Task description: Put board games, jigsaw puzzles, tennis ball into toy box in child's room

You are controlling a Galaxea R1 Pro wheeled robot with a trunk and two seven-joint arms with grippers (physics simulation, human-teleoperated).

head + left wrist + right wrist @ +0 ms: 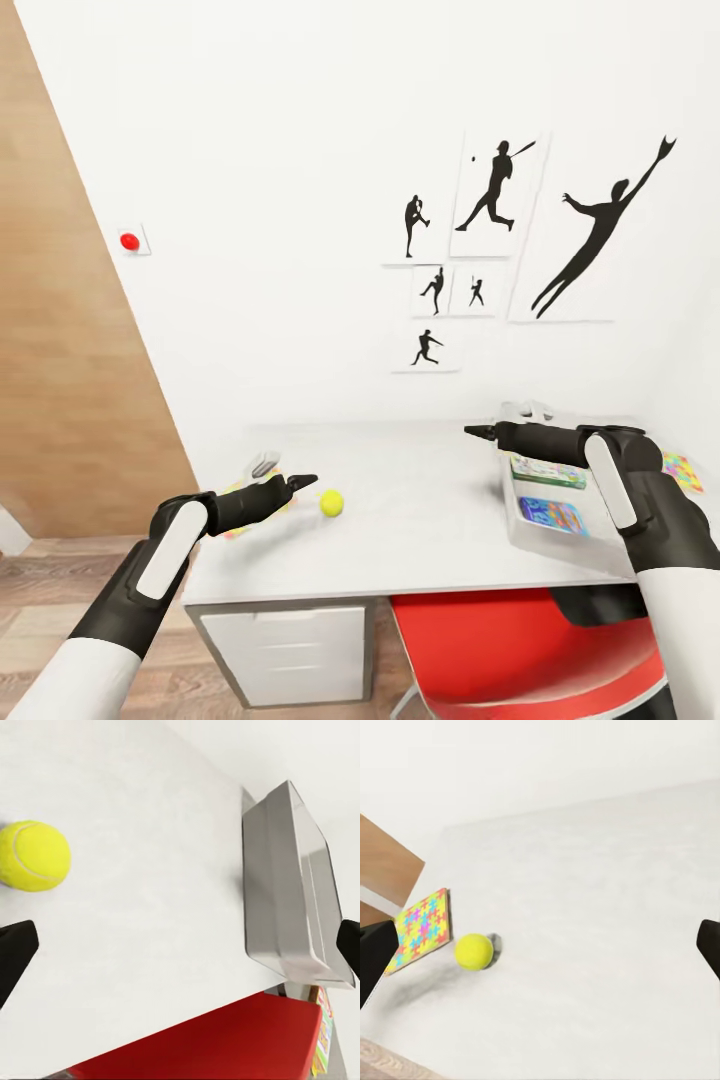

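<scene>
The yellow-green tennis ball (pixel 331 502) rests on the light grey table (pixel 420 520), just right of my open left gripper (pixel 297 483); the left wrist view has the ball (pixel 31 856) off to one side of the empty jaws. A jigsaw puzzle (pixel 234 527) lies under my left hand, with its bright pattern (pixel 424 930) beside the ball (pixel 474 951). The toy box (pixel 528 547) at the table's right holds a green-edged board game (pixel 548 470) and a blue one (pixel 553 515). My right gripper (pixel 474 431) hovers open, left of the box. A second puzzle (pixel 682 470) lies at the far right.
A red chair (pixel 520 650) is tucked under the table's front edge, next to white drawers (pixel 285 650). The white wall behind carries black baseball silhouettes (pixel 495 190) and a red button (pixel 130 241). A brown door (pixel 60 350) stands at the left.
</scene>
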